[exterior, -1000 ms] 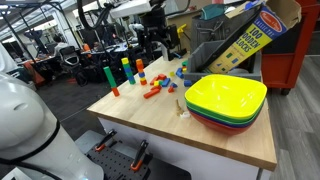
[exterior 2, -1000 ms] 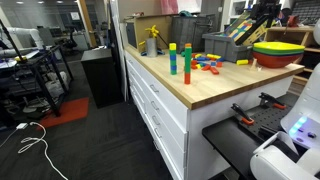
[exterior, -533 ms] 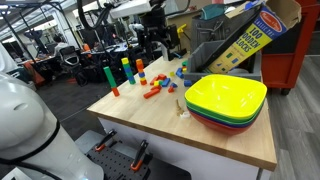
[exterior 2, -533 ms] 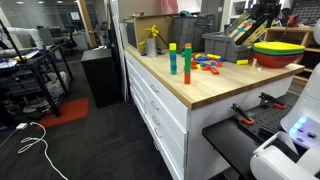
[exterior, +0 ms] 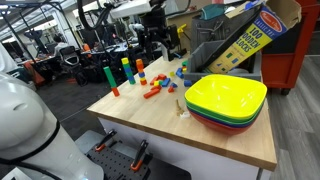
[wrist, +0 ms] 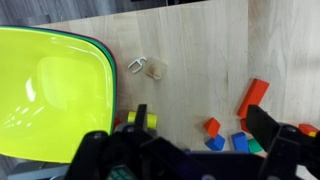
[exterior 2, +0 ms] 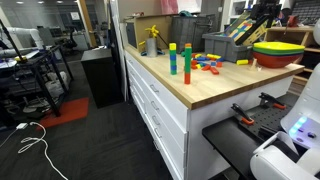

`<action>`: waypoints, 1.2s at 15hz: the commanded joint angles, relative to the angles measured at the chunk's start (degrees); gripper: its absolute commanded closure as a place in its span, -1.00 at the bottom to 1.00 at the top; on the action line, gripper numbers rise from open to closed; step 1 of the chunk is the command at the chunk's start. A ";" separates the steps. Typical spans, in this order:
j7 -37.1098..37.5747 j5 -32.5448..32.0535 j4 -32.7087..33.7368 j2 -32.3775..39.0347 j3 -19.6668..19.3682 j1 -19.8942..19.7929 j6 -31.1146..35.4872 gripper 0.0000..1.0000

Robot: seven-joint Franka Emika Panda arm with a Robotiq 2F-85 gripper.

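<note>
- Several stacked bowls [wrist: 55, 90], the top one yellow-green, fill the left of the wrist view on the wooden table [wrist: 190, 40].
- Just right of their rim lies a small clip [wrist: 145, 67] on the bare wood, and lower down a yellow block [wrist: 148, 120].
- The pincer [wrist: 185, 150] hangs above the table at the lower edge, its jaws spread wide, empty and touching nothing.
- Toward the right jaw, a red block [wrist: 212, 126] and a blue block [wrist: 216, 143] lie close together.
- Farthest right, an orange block [wrist: 253, 96] lies tilted, apart from them.
</note>
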 commanded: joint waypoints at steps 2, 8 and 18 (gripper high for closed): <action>4.34 1.26 0.37 2.52 1.49 -1.14 1.26 -1.00; 17.80 8.31 0.34 5.89 8.57 1.94 3.93 -1.00; 51.32 13.34 10.09 21.18 19.23 4.43 12.59 -1.00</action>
